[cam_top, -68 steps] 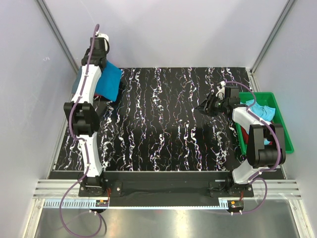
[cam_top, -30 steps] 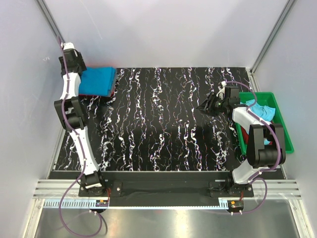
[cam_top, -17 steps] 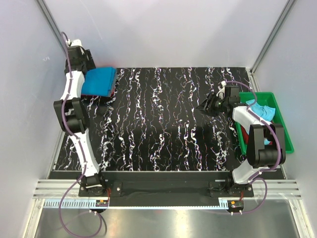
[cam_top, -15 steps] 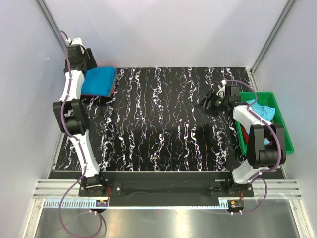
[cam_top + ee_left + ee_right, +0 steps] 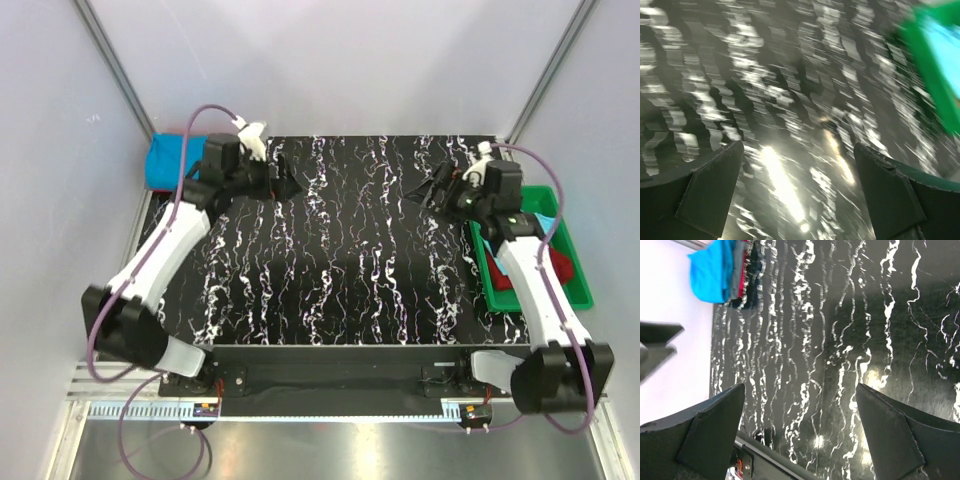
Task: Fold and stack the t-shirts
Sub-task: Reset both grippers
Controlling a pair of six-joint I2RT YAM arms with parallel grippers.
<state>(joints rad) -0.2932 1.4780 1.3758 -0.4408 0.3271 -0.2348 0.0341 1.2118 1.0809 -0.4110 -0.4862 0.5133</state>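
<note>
**Top view.** The left end effector hangs over the far-left part of the black, white-veined marble-patterned worktop. Beyond it and to its left, clear of it, a folded bright turquoise-blue cloth t-shirt lies at the worktop's far-left corner. The right end effector hangs over the far-right part. To its right a rectangular green plastic tray stands at the worktop's edge, partly under the arm. The tray holds a crumpled light aqua cloth t-shirt and a bunched red cloth garment.

**Left wrist.** The picture is smeared with blur. The left end effector has its two dark fingers spread wide apart. Nothing is between them, and only the veined worktop lies below. Ahead and to the right are the green plastic tray and the light aqua cloth t-shirt, well apart from the fingers.

**Right wrist.** The right end effector is likewise spread, its fingers gripping nothing over bare worktop. Far ahead and to the left sits the stack. The turquoise-blue cloth t-shirt is on top, a slate grey-blue cloth layer is under it, and a red cloth layer is under that.
</note>
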